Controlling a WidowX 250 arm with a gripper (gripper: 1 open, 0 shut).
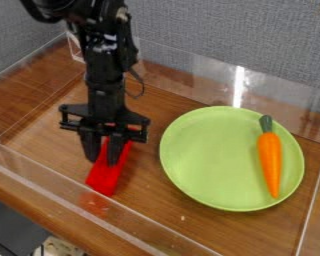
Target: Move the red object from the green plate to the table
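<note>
Brown wood-grain tabletop (188, 222), edged by low clear acrylic walls, runs up to a grey textured backdrop (216, 38). On it, left of the lime-green plate (196, 170) and apart from it, lies the bright red rectangular block (105, 168), close to the near acrylic wall (83, 202). The black gripper (107, 150) is down at the block, its two fingers spread to either side of the upper end; whether they touch it, I cannot tell.

The move looks all but finished, with only a clean retreat wanting. A finger rising at a slant could catch the block and drag or tip it. Sideways travel while low could push it against the near wall, or knock the plate and set the carrot (270, 160) rolling.

Counted: one block, one plate, one carrot, one gripper.
</note>
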